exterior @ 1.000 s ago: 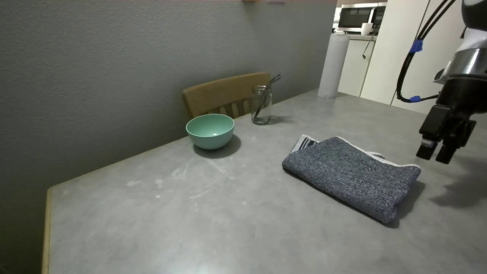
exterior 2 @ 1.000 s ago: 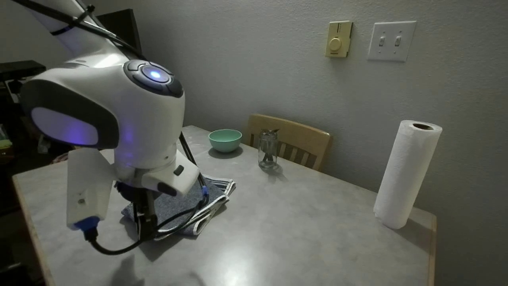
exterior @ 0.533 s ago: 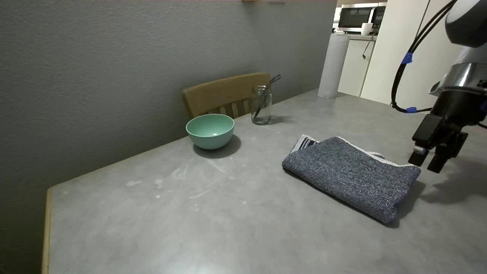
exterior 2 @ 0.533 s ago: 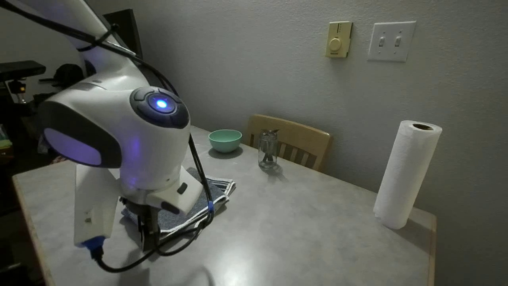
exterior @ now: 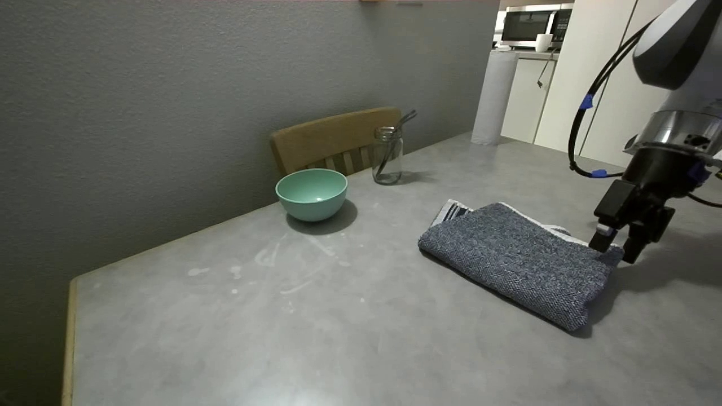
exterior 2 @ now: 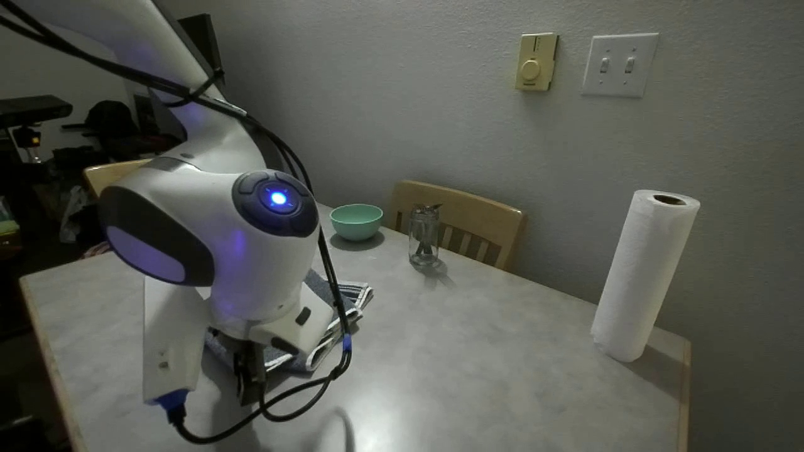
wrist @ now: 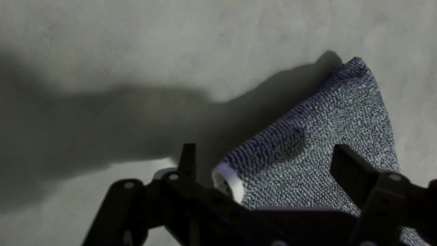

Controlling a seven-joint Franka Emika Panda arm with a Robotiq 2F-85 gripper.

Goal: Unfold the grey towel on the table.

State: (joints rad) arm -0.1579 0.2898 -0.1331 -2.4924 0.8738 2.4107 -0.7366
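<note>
Jaws wide apart and empty, the gripper (exterior: 615, 252) hangs at the grey towel's (exterior: 524, 262) right corner in an exterior view and should pinch only the top layer.

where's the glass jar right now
In both exterior views, the glass jar stands on the table, just right of the teal bowl, with the wooden chair behind it.

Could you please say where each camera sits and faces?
An exterior view: above the table, facing wall and microwave; arm, claw at right.
An exterior view: near the arm, facing wall and thermostat; arm, claw at left.
Wrist view: over the grey towel, facing down; open claw at bottom.
Both exterior views share teal bowl, glass jar.
</note>
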